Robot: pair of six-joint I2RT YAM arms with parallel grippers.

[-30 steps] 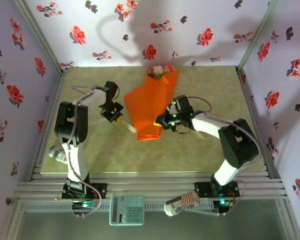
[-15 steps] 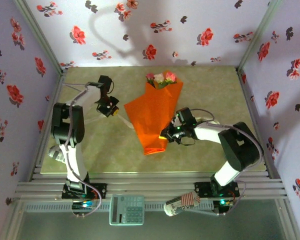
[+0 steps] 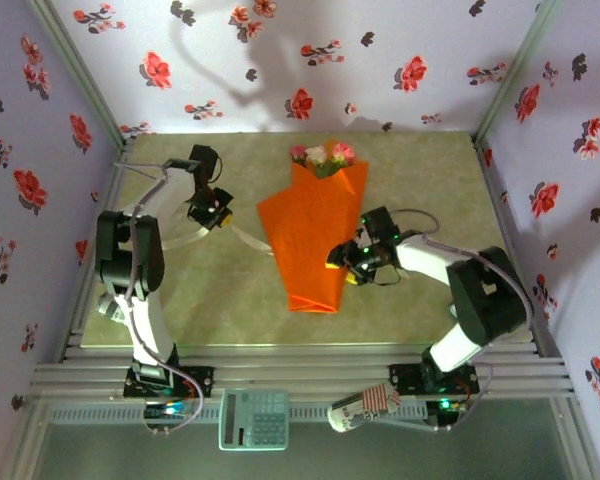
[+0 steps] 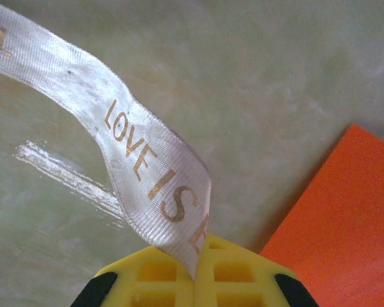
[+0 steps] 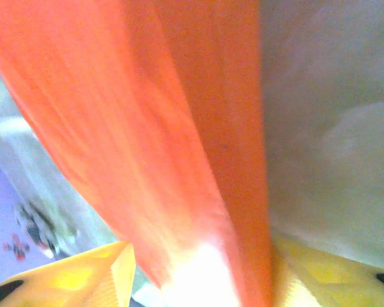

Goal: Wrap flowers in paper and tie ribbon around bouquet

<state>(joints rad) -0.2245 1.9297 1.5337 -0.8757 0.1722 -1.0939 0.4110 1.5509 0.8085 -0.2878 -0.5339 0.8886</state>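
Two weak spots threaten the bouquet [image 3: 315, 235], which lies mid-worktop [image 3: 180, 300] with its tip nearest. At its right edge the right gripper [image 3: 342, 264] has its jaws parted astride the paper [image 5: 179, 160] and clamps nothing, so the wrap may spring open. Farther back, the left gripper [image 4: 195, 259] has its jaws closed tight on the ribbon [image 4: 141, 166], and a hard pull could drag the bouquet or spill the flowers [image 3: 320, 155].

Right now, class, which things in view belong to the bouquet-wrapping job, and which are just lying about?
For the job: flowers; orange paper; ribbon.
Lying about: calculator at the near edge; red-and-white patterned item by the right arm's base.
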